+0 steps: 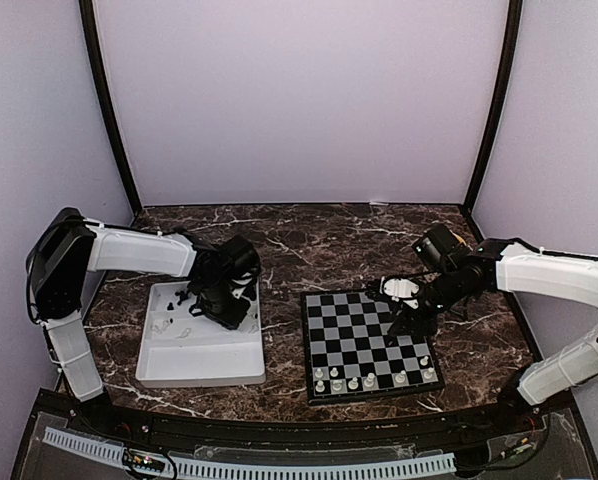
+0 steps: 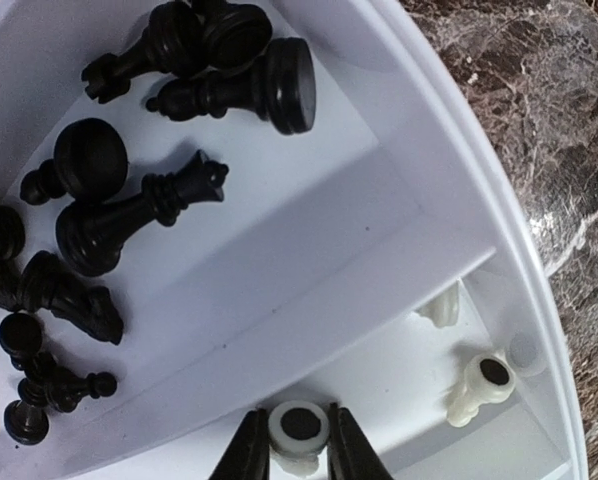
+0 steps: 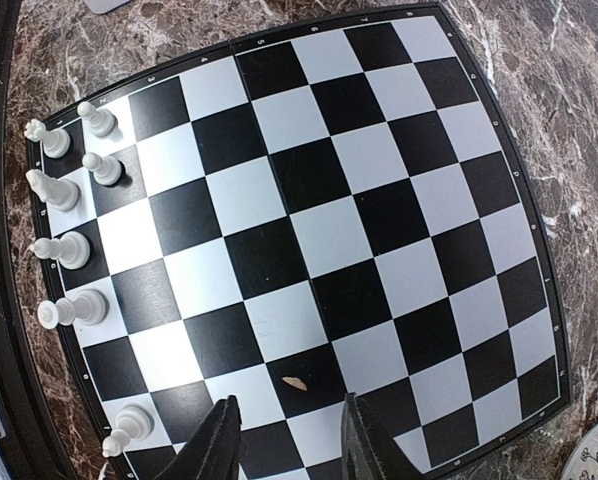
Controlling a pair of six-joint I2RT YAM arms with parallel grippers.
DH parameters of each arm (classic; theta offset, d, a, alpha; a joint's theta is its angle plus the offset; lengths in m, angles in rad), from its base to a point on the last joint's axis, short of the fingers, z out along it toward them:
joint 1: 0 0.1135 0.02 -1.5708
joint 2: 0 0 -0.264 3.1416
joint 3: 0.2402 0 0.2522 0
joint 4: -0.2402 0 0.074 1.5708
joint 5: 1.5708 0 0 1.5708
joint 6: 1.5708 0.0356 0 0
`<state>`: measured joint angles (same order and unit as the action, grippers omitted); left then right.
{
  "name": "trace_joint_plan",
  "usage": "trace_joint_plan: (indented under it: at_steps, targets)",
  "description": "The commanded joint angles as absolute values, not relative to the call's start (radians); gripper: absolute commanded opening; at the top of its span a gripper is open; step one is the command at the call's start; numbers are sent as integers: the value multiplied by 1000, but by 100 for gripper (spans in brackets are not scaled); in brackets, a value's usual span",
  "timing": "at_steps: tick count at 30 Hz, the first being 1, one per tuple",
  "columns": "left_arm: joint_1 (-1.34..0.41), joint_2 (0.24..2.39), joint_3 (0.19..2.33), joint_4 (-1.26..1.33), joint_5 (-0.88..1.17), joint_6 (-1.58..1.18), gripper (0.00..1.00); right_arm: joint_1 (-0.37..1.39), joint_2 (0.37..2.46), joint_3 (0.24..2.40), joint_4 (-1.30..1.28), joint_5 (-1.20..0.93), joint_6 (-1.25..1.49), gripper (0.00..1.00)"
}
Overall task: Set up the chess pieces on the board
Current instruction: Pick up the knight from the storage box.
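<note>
Left gripper [image 2: 299, 447]: jaws closed on a white piece [image 2: 299, 426], gripped at its sides, dark felt base toward the wrist camera. The piece sits low in the narrow compartment of the white tray [image 2: 449, 200], and I cannot tell whether it is clear of the floor. Just beside it in the same compartment lie at least two loose white pieces [image 2: 477, 388]. Across the divider wall, the black pieces [image 2: 129, 215] are heaped on their sides, about a dozen visible. Right gripper [image 3: 284, 440]: fingers apart, nothing between them, hanging over the board [image 3: 309, 230] near one edge. Nine white pieces [image 3: 74, 310] stand upright on the board, all within the two ranks nearest the robot, with gaps among them. No black piece stands on the board, and its far ranks are bare. Judgement: early stage. The white side is about half placed and the black side is not begun. One white piece is in hand for transfer from tray to board, which lie side by side on the marble table [image 1: 289, 240].
</note>
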<state>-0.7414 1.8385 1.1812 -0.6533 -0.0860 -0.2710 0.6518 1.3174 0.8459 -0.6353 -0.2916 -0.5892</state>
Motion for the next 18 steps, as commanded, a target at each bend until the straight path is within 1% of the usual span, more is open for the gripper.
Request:
trace_joint_plan:
  at_steps: [1, 4, 6, 11, 15, 18]
  targets:
    - [-728, 1848, 1205, -679, -76, -246, 19, 646, 1322, 853, -620, -303, -580, 36]
    - [-726, 1853, 1216, -686, -74, -248, 10, 646, 1324, 859, -625, -306, -581, 36]
    - [-726, 1830, 1227, -714, -87, -268, 7, 647, 1323, 873, -635, -312, -579, 35]
    - [-725, 1685, 1233, -711, -97, -351, 3, 646, 1333, 947, -648, -354, -575, 36]
    - [-726, 1555, 1211, -598, -47, -498, 2, 646, 1395, 1065, -617, -406, -532, 36]
    - [-725, 1461, 1162, -406, 25, -607, 2, 647, 1457, 1169, -572, -455, -461, 37]
